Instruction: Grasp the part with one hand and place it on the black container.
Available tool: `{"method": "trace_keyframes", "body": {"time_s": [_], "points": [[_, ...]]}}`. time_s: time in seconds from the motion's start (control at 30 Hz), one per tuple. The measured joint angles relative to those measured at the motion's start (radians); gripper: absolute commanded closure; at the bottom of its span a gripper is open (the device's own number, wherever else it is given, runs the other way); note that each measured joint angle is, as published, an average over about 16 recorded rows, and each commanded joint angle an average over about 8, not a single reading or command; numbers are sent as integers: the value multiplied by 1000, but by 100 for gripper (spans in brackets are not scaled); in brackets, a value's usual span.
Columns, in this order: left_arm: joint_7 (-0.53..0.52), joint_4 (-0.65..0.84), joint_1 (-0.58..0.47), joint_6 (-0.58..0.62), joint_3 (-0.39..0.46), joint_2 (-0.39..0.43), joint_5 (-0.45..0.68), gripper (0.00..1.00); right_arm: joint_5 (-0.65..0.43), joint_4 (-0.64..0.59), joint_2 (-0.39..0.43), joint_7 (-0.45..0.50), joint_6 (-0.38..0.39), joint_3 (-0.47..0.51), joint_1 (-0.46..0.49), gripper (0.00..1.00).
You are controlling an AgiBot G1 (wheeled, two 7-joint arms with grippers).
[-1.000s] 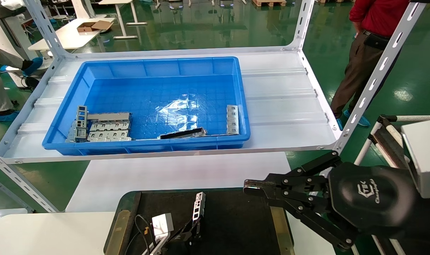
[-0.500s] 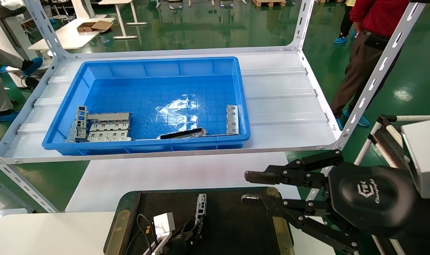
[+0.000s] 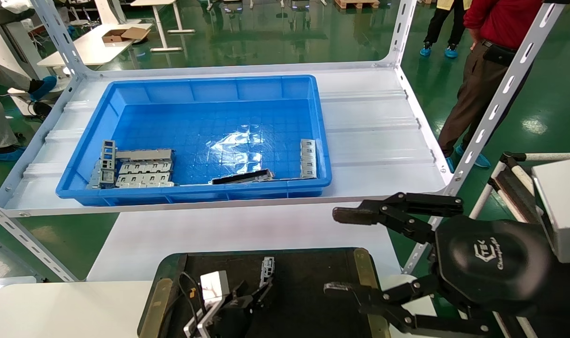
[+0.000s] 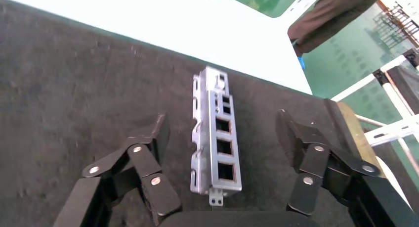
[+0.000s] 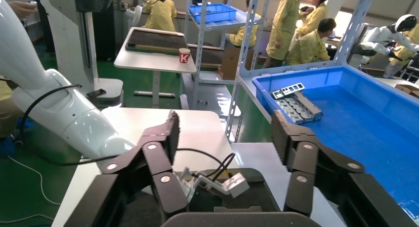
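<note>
Our left gripper (image 4: 220, 153) stands spread around the part (image 4: 215, 138), which lies flat on the black container (image 3: 313, 291). We should lift straight up without brushing it. At three o'clock, our right gripper (image 3: 346, 253) hangs wide open, empty.

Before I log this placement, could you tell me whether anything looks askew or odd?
Nothing stands out. The part lies flat on the black container, between the open fingers of the left hand. The right hand hangs open over the container's right side.
</note>
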Motion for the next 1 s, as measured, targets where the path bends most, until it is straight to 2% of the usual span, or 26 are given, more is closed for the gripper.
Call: {"method": "trace_keyframes", "body": {"time_s": [0.23, 0.63, 0.83, 1.0], "points": [[46, -97, -1, 25, 39, -98, -72, 0, 0, 0, 0, 0, 0, 0, 0, 0], [75, -280, 9, 87, 100, -322, -166, 0, 1, 0, 0, 0, 0, -1, 0, 0], [86, -323, 16, 149, 85, -415, -165, 0, 1, 0, 1, -1, 1, -1, 0, 0], [113, -333, 29, 228, 39, -473, -146, 0, 1, 0, 1, -1, 1, -1, 0, 0]]}}
